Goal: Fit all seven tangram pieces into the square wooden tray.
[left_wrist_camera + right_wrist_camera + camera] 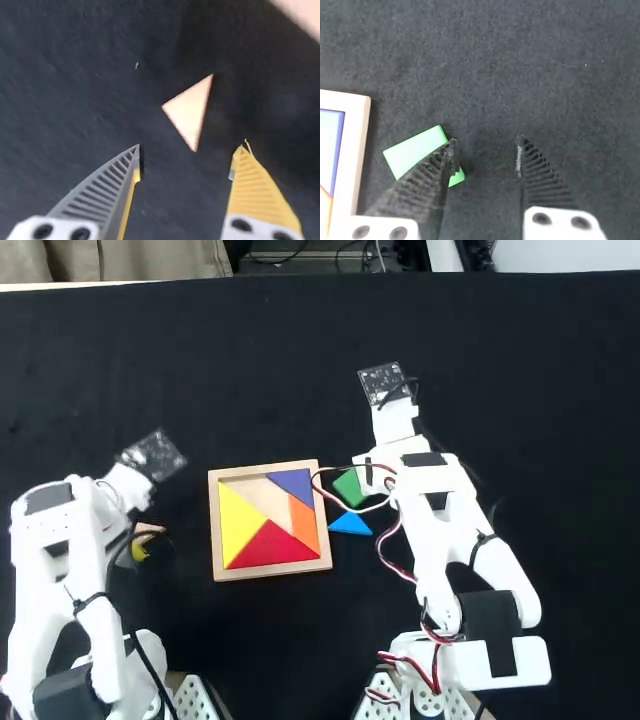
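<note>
The square wooden tray (214, 530) sits mid-table and holds yellow, red, orange and dark blue pieces; bare wood shows in its upper middle. Just right of it lie a green piece (349, 486) and a light blue triangle (350, 524). My right gripper (374, 476) hangs open beside the green piece (415, 152), one finger overlapping its edge, the gripper (487, 145) over bare cloth. Left of the tray, a pale peach triangle (150, 532) lies under my left gripper (141, 546). That gripper (190, 150) is open, with the triangle (187, 112) just ahead of its tips.
A black cloth (300, 360) covers the table. The tray's corner (350, 150) appears in the right wrist view. Red and white cables (385, 530) loop from the right arm over the cloth near the light blue triangle.
</note>
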Tool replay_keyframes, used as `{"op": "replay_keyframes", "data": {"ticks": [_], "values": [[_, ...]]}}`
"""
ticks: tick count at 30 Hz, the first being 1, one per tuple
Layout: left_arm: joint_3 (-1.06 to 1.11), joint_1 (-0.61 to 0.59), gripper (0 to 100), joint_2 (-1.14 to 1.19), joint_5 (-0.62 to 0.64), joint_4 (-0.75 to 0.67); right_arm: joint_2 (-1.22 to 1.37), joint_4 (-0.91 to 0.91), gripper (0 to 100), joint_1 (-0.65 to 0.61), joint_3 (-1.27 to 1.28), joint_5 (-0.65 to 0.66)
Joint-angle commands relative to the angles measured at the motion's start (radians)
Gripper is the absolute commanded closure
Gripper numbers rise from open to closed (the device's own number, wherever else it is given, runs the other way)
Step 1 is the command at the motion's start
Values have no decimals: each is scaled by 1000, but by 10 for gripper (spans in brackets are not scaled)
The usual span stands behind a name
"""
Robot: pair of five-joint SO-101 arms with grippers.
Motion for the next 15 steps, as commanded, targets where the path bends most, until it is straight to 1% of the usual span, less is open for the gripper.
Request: {"op": "replay_keyframes", "data": {"ticks": [1, 5, 9, 11, 13, 15], "values": [[67, 31, 714, -28, -81, -167, -5, -23, 808, 20, -4, 15], [71, 85, 713, -26, -92, -233, -5, -23, 808, 20, -4, 51], [64, 101, 713, 32, -187, -270, -5, -46, 808, 20, 1, 52], [25, 97, 713, 97, -192, -273, -5, -49, 808, 20, 1, 52], [-39, 84, 713, 178, -186, -256, -5, -49, 808, 20, 1, 52], [-125, 64, 713, 253, -183, -178, -5, -49, 808, 20, 1, 52]]}}
